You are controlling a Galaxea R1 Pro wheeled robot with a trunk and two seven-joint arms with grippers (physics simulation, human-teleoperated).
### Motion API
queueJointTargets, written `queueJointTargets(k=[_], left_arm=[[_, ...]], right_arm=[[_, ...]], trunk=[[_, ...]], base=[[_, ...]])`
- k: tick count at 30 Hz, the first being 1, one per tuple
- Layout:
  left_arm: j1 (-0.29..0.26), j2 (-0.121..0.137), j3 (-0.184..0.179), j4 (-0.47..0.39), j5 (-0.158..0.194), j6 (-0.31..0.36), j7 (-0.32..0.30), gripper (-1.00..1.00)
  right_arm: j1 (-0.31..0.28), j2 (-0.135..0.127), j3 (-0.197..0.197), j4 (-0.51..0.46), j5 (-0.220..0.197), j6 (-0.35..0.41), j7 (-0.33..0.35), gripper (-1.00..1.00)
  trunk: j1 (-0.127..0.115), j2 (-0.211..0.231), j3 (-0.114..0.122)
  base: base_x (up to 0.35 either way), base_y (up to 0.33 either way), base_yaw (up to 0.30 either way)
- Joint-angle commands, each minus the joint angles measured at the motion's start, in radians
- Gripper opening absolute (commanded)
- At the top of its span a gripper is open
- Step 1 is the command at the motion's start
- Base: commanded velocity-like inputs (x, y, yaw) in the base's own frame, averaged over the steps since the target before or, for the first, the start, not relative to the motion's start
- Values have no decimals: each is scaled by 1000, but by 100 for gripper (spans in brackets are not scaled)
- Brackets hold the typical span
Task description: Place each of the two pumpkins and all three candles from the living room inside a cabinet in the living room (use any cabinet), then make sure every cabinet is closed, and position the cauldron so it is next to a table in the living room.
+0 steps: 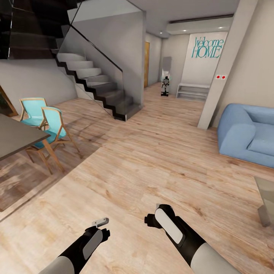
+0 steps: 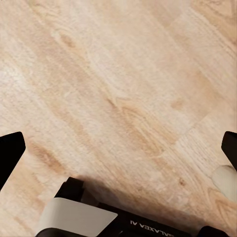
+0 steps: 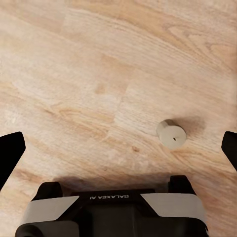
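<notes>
One candle [image 3: 171, 133], a short beige-grey cylinder, lies on the wooden floor below my arms. It is hidden in the head view, but it sits at the frame edge in the left wrist view [image 2: 226, 180]. My left gripper [image 2: 118, 153] hangs open above bare floor, the candle off to one side. My right gripper [image 3: 118, 153] is open too, with the candle on the floor between its spread fingers and closer to one of them. Both hold nothing. The pumpkins, the cabinet and the cauldron are out of view.
A dark table [image 1: 15, 137] with turquoise chairs [image 1: 49, 125] stands at the left. A blue sofa [image 1: 247, 133] and a glass low table [image 1: 266, 198] are at the right. Stairs [image 1: 99, 87] rise ahead left, a pillar [image 1: 220, 76] ahead right. Open floor lies between.
</notes>
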Motion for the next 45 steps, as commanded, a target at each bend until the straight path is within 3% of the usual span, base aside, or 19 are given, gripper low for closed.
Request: queueJointTargets(k=[1,14,22,34,37,38,45], left_arm=[[-1,1,-6,-2,8,2,8,100],[-1,-2,-6,-2,9,-20,9,100],[-1,2,-7,-15,10,-24,7,100],[-11,54,4,-50,15,4,8,100],[-13,68,5,-116,16,51,14,100],[-14,80,8,-156,17,109,14,100],[-14,87,8,-169,20,130,12,100]], right_arm=[[-1,0,2,-1,-8,1,-10,100],[-1,-6,1,0,-9,1,-9,100],[-1,-11,2,1,-6,1,8,100],[-1,-7,2,-1,2,0,-1,100],[-1,-4,3,0,3,0,-4,100],[-1,-3,3,0,4,0,-3,100],[-1,-3,4,11,5,-4,3,100]], trunk=[[0,-1,-1],[0,-1,-1],[23,-43,-20],[69,-127,-58],[81,-148,-67],[84,-155,-70],[111,-204,-92]], base=[[25,4,0],[35,1,0],[0,0,0],[0,0,0],[0,0,0],[0,0,0],[0,0,0]])
